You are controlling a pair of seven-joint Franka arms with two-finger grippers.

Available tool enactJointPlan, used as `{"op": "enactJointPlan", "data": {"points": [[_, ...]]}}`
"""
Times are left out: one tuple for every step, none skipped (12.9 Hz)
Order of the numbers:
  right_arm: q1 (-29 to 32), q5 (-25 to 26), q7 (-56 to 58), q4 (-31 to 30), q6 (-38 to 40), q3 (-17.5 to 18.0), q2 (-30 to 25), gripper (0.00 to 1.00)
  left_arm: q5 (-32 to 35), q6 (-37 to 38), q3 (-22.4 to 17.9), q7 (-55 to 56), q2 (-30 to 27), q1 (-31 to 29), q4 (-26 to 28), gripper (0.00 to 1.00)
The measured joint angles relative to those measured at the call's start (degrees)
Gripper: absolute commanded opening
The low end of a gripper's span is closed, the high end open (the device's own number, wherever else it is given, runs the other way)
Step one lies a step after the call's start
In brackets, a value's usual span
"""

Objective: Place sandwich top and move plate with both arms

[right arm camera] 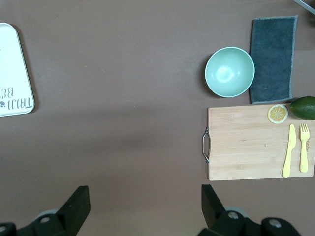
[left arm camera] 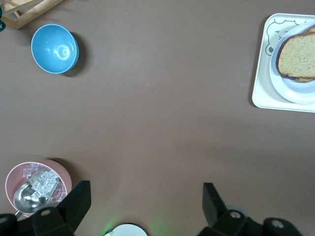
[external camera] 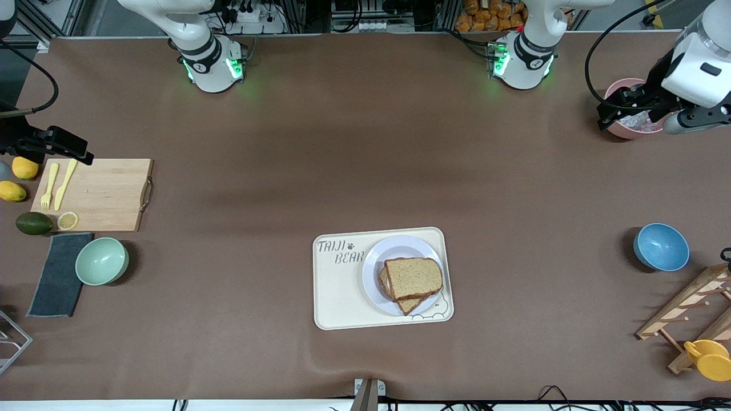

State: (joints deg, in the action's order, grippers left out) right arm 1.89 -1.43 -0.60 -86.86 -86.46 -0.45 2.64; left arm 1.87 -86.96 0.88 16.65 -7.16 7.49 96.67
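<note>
Sandwich top [external camera: 413, 278] on plate [external camera: 374, 268] in tray [external camera: 337, 297]; both grippers' fingers apart at table ends

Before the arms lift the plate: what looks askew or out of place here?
Only the bread: the top slice sits rotated on the slice under it, whose corner sticks out toward the front camera. The plate lies flat on the tray. Nothing is spilled.
</note>
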Motion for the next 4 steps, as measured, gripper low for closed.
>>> {"op": "enactJointPlan", "data": {"points": [[0.0,0.0,0.0,0.0,0.0,0.0,0.0,1.0,0.0,-0.2,0.0,0.0,0.2,-0.1,0.1,1.0],[0.0,0.0,0.0,0.0,0.0,0.0,0.0,1.0,0.0,-0.5,0.0,0.0,0.3,-0.2,0.1,1.0],[0.0,0.0,0.0,0.0,0.0,0.0,0.0,1.0,0.0,-0.7,0.0,0.0,0.3,-0.4,0.0,1.0],[0.0,0.0,0.0,0.0,0.0,0.0,0.0,1.0,0.0,-0.9,0.0,0.0,0.3,-0.6,-0.1,1.0]]}}
